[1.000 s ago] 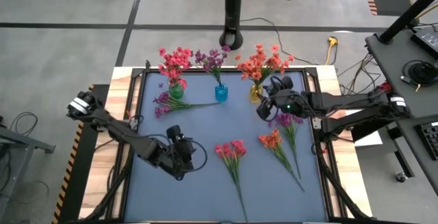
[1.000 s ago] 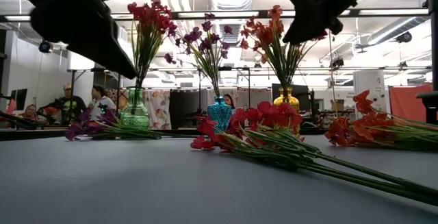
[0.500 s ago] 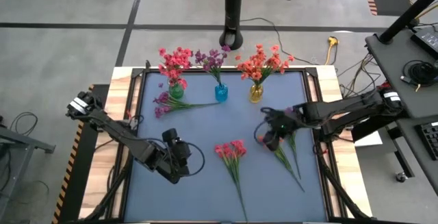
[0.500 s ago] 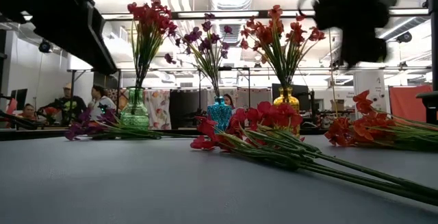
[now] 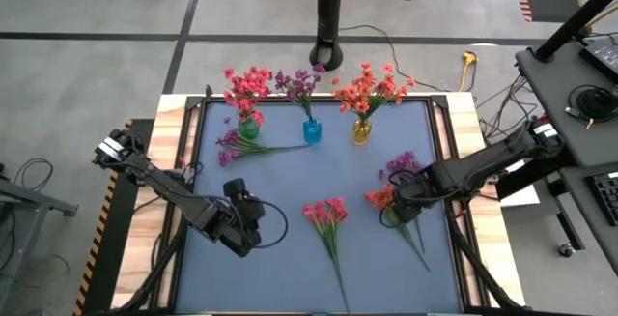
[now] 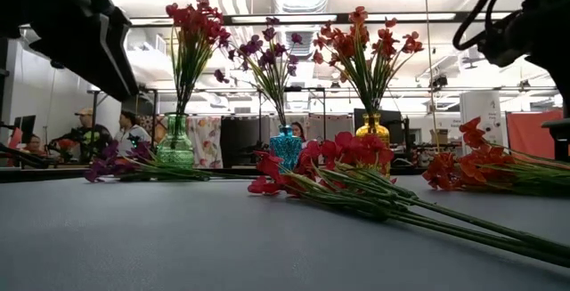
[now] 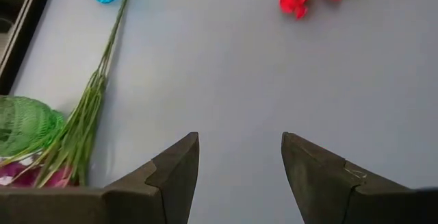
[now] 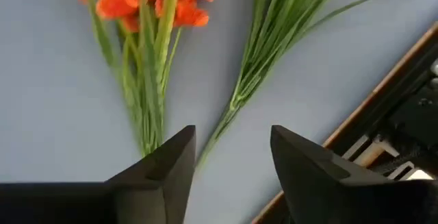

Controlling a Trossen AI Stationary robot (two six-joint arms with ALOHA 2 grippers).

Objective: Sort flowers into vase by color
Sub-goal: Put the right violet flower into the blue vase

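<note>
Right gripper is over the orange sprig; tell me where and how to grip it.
Grip the orange sprig on its bare green stems, just below the blossoms, coming straight down with the open right gripper. It lies flat on the mat, and the purple sprig's stems run close alongside, so straddle only the orange bundle.

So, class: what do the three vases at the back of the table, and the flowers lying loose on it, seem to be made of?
Green vase, blue vase and yellow vase: probably tinted glass or clear plastic, since light passes through their textured walls. Loose pink-red flowers: likely fabric petals on plastic stems, with matte, uniform colour and stiff bundled stalks.
</note>
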